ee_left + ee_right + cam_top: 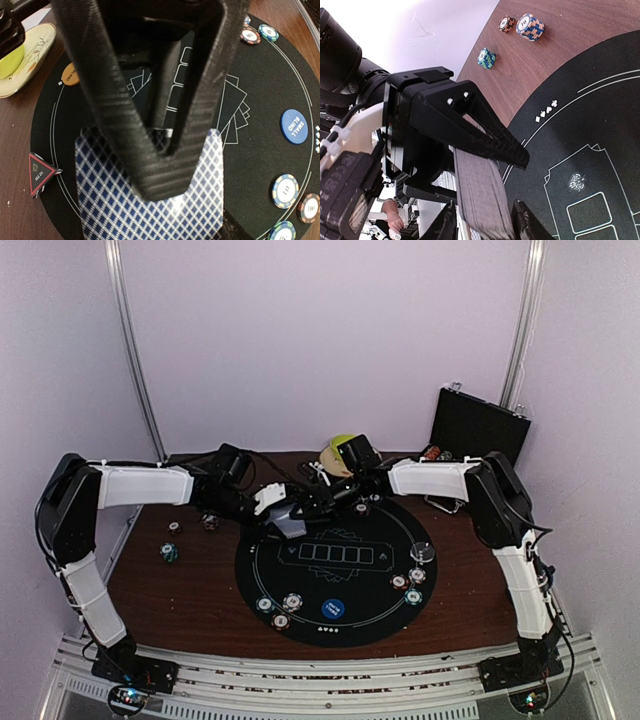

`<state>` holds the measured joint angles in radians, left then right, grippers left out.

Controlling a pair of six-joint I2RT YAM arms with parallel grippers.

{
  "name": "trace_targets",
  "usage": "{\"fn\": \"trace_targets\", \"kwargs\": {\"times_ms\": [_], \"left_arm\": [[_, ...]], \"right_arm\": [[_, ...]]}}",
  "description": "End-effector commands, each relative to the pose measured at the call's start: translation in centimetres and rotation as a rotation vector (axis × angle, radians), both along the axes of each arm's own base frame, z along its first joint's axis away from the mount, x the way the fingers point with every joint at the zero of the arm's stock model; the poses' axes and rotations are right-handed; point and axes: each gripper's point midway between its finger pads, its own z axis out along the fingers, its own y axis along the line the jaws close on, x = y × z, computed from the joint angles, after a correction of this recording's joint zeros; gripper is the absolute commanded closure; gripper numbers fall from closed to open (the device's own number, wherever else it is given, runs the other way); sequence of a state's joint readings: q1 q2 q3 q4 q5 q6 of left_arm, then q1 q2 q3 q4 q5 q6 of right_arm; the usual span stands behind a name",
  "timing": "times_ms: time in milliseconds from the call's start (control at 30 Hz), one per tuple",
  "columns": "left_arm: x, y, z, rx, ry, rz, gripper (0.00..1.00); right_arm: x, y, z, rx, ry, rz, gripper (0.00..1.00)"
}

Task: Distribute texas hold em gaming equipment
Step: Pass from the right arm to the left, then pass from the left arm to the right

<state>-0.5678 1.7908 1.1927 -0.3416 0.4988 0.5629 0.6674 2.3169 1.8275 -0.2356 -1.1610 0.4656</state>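
My left gripper is shut on a deck of blue-diamond-backed cards, holding it over the far left of the round black mat. In the right wrist view the deck is edge-on. My right gripper is open, a fingertip close on each side of the deck. Both grippers meet in the top view. A red triangle marker, orange disc and blue disc lie on the mat. Striped chips sit at its near left and right, by a clear disc.
Three chip stacks stand on the brown table left of the mat, seen from above. A yellow-green ball on its plate is behind the grippers. An open black case stands at the back right.
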Motion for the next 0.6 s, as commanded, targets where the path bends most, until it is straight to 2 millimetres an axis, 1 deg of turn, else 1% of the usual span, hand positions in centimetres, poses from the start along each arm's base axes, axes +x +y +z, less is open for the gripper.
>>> {"fn": "trace_targets", "kwargs": {"times_ms": [0,67,100,167,433,567], "left_arm": [[-0.32,-0.86,0.14,-0.013,0.008,-0.026,0.68],[-0.32,-0.89,0.16,-0.013,0.007,-0.027,0.69],[-0.31,-0.89,0.17,-0.014,0.007,-0.027,0.72],[-0.33,-0.87,0.07,-0.012,0.009,-0.027,0.73],[-0.33,-0.94,0.07,-0.015,0.014,-0.024,0.69],[-0.42,-0.94,-0.15,-0.013,0.02,-0.026,0.67]], "right_arm": [[0.22,0.89,-0.29,-0.008,-0.047,0.004,0.61],[0.16,0.97,-0.49,-0.012,-0.046,0.006,0.6],[0.18,0.97,-0.5,-0.013,-0.049,0.006,0.6],[0.15,0.98,-0.53,-0.017,-0.051,0.005,0.6],[0.02,0.82,-0.86,-0.028,-0.059,0.01,0.62],[0.15,0.71,-0.86,-0.037,-0.072,0.01,0.65]]}}
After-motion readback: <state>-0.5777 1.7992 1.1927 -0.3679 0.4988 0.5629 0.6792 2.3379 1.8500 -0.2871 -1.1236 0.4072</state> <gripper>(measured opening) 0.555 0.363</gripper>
